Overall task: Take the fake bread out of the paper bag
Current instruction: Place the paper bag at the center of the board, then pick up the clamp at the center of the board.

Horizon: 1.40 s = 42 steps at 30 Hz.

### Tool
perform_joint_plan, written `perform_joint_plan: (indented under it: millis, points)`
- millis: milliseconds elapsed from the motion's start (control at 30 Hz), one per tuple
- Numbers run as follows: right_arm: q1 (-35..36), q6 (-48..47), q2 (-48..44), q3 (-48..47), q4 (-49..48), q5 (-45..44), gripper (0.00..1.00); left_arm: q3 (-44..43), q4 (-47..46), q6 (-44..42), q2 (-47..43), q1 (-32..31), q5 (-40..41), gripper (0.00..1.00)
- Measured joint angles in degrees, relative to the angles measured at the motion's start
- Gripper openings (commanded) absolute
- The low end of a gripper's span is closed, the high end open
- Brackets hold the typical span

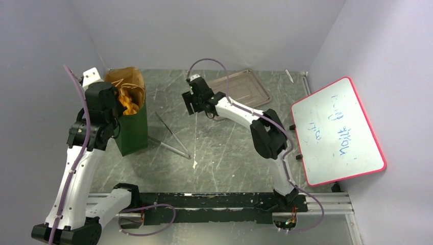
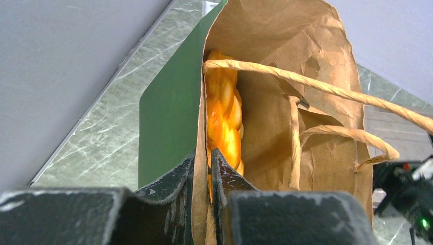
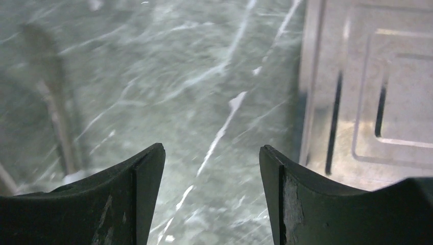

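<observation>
The dark green paper bag (image 1: pixel 134 127) stands upright at the left of the table, its brown inside and tan cord handles showing in the left wrist view (image 2: pixel 168 112). Orange fake bread (image 1: pixel 130 104) sits inside it, a long golden piece (image 2: pixel 224 117) standing against the near wall. My left gripper (image 2: pixel 202 158) is shut on the bag's rim, one finger outside on the green face, one inside beside the bread. My right gripper (image 3: pixel 212 153) is open and empty, above bare table beside the tray, also seen from above (image 1: pixel 196 104).
A flat grey metal tray (image 1: pixel 245 89) lies at the back centre and shows in the right wrist view (image 3: pixel 367 87). Metal tongs (image 1: pixel 171 138) lie on the table right of the bag. A pink-framed whiteboard (image 1: pixel 337 130) leans at the right. Walls close in left and behind.
</observation>
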State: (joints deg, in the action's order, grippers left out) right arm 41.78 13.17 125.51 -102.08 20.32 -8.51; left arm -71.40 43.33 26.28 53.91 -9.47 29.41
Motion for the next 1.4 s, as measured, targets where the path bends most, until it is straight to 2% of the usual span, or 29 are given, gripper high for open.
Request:
perform_joint_plan:
  millis: [333, 367, 400, 433, 467, 633, 933, 1400]
  points:
    - [11.9, -5.7, -14.1, 23.8, -14.8, 1.4, 0.7, 0.0, 1.7, 2.3, 0.0, 0.0, 2.3, 0.07]
    - [12.8, -5.7, -14.3, 25.1, -15.7, 1.6, 0.74, 0.0, 2.0, 2.5, 0.0, 0.0, 2.4, 0.07]
    - [13.6, -5.5, -14.4, 26.4, -16.8, 1.9, 0.89, 0.0, 2.3, 2.6, 0.0, 0.0, 2.4, 0.07]
    - [13.9, -5.0, -14.4, 27.1, -17.7, 2.1, 0.97, 0.0, 2.5, 2.7, 0.0, 0.0, 2.5, 0.07]
    - [14.0, -4.4, -14.5, 28.2, -18.9, 2.5, 0.99, 0.0, 2.7, 2.7, 0.0, 0.0, 2.5, 0.07]
    - [14.6, -2.9, -15.0, 32.3, -23.6, 3.1, 1.0, 0.0, 3.5, 2.7, 0.0, 0.0, 2.5, 0.07]
    - [20.8, -3.5, -15.0, 33.8, -29.8, 2.6, 1.0, 0.0, 3.7, 2.4, 0.0, 0.0, 2.6, 0.07]
    - [21.1, -6.5, -11.5, 34.1, -35.8, 2.6, 1.0, 0.0, 3.7, 0.7, 0.8, 0.0, 2.5, 0.07]
